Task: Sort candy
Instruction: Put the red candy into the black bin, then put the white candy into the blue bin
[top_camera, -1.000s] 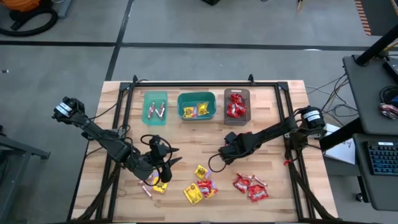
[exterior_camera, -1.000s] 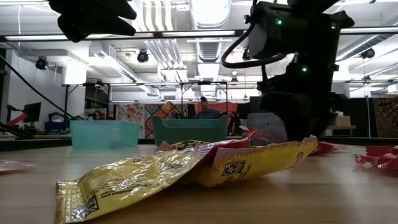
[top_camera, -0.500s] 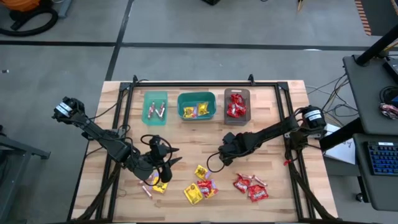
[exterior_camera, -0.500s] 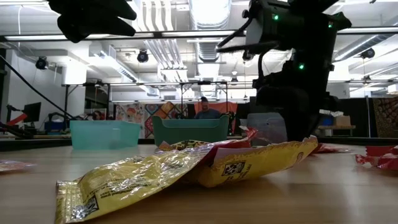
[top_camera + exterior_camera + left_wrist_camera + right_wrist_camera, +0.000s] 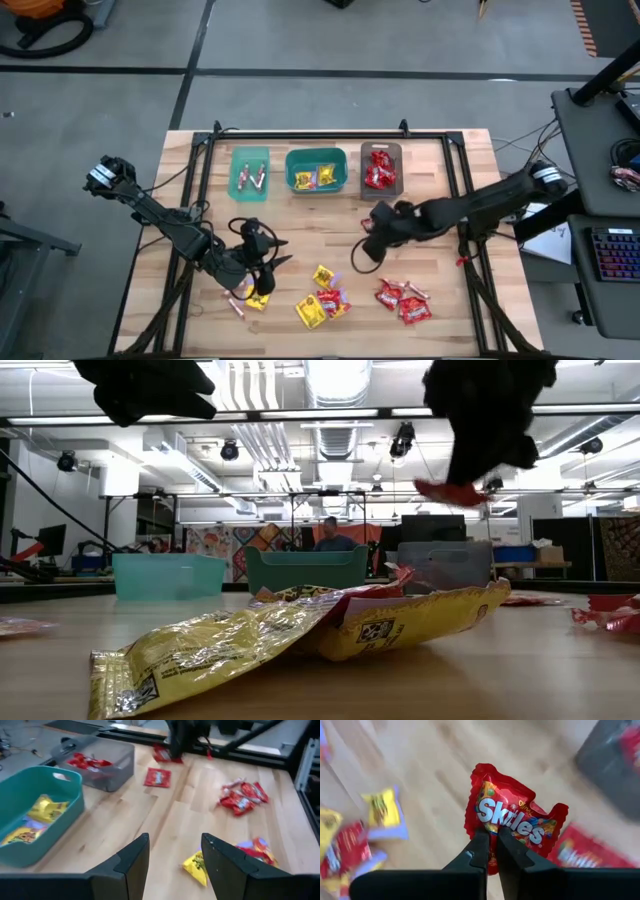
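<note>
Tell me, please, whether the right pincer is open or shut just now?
Shut: the right pincer is pinched on a red packet, held up off the table.

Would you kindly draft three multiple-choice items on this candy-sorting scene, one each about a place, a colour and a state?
1. Where is the right gripper?
A. Inside the teal bin
B. Raised above the wooden table, near the grey-brown bin
C. Off the table edge

2. What colour is the packet in the right gripper?
A. Yellow
B. Pinkish-tan
C. Shiny red

3. How do the left gripper's fingers stand?
A. Open, empty
B. Shut on a stick
C. Shut on a yellow packet

Answers:
1 B: the high view shows the right gripper just in front of the grey-brown bin.
2 C: the right wrist view shows the shiny red packet pinched between the fingers.
3 A: the left wrist view shows the left gripper with a bare gap.
</note>
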Motion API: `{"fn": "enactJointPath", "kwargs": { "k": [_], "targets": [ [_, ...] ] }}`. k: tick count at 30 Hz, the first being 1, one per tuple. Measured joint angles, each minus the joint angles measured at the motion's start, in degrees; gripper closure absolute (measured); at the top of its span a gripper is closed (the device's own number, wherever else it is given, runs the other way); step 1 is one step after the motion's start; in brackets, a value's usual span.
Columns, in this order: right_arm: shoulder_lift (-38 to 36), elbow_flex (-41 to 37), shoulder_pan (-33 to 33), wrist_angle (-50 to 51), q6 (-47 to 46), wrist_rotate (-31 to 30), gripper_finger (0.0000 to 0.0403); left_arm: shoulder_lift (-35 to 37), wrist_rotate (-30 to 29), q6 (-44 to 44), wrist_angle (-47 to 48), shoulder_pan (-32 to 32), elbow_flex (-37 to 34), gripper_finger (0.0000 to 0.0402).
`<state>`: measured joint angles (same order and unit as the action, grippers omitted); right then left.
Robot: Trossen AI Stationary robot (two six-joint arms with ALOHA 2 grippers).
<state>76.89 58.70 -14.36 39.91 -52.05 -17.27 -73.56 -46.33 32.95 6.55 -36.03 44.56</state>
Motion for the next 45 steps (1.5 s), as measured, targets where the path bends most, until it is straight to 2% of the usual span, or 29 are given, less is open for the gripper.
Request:
{"fn": "enactJointPath", "kwargs": {
  "k": [4,9,17,22,30,37,42,45],
  "targets": [
    [-4.93,0.07,3.35,-0.03,2.68,-4.58,0.0386,0.0,1.88,-0.57,-0.01,0.0,0.0,0.0238],
    [-6.72,0.07,12.35,0.03,7.09,-6.8,0.0386,0.0,1.9,-0.23,0.09,0.0,0.0,0.0238],
    [-2.56,0.07,28.65,-0.03,14.15,-6.79,0.0386,0.0,1.93,1.02,0.71,0.0,0.0,0.0238],
    [1.84,0.07,34.22,-2.82,18.33,-6.26,0.0379,0.0,1.95,1.21,0.82,0.0,0.0,0.0238],
    [6.82,0.07,37.99,-9.64,20.78,-2.64,0.0303,0.0,1.95,2.76,0.78,0.0,0.0,0.0238],
    [5.43,0.07,37.89,-10.78,21.21,-0.97,0.0244,0.0,3.28,5.4,1.07,0.02,0.0,0.0238],
    [2.2,0.09,34.39,-13.38,22.42,6.26,0.0228,0.0,11.21,12.67,4.07,0.0,0.0,0.0238],
    [0.6,0.09,30.55,-14.58,23.29,7.03,0.0229,-0.24,18.79,20.1,7.98,-0.1,0.0,0.0238]
  ]
}}
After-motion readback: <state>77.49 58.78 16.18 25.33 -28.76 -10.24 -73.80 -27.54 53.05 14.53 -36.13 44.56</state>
